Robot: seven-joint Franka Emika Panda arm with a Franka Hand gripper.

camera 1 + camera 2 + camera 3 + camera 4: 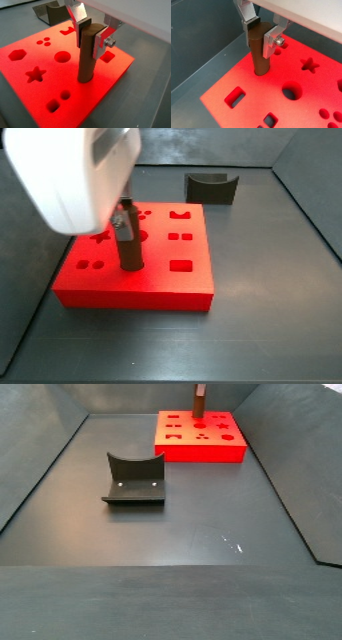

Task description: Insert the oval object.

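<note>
The oval object point(85, 55) is a slim brown peg standing upright between my fingers. My gripper point(92, 38) is shut on its upper end, above the red block point(27, 92). The peg's lower end meets the block's top face near one edge. In a wrist view point(260, 73) a dark rim shows round that end, as if it sits a little way in a hole. How deep it sits I cannot tell. Both side views show the peg upright on the block point(128, 250) point(199, 400). My gripper point(260, 36) shows in both wrist views.
The red block point(134, 293) has several cut-outs: a star point(35, 75), a round hole point(61, 56), a hexagon point(17, 54) and a square point(107, 57). The dark fixture point(134, 480) point(211, 188) stands on the grey floor apart from the block. Dark walls close the bin in.
</note>
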